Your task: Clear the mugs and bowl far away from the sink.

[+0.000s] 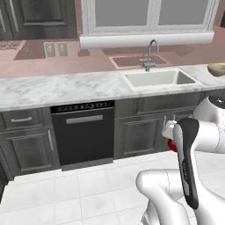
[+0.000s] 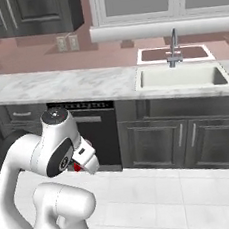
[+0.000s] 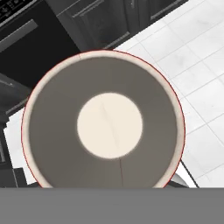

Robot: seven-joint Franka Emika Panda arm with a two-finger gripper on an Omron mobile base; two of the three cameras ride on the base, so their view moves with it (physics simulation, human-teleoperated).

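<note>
A glossy red mug (image 3: pixel 109 124) hangs in mid-air over the floor in front of the lower cabinets. The hand view looks straight down into its pale inside and thin red rim. My gripper (image 1: pixel 170 143) is shut on this mug, which shows as a red patch under the hand (image 2: pixel 77 166); the fingertips are hidden by it. The tan-yellow bowl (image 1: pixel 217 69) sits on the marble counter just right of the sink (image 1: pixel 160 79). The white sink (image 2: pixel 183 78) lies far off to the upper right of the gripper (image 2: pixel 78 165).
A black dishwasher (image 1: pixel 83 132) stands under the counter left of the sink, with dark cabinet doors (image 2: pixel 184 138) beside it. A grey gooseneck faucet (image 1: pixel 150 55) rises behind the basin. White tiled floor (image 2: pixel 171 200) lies below the arm.
</note>
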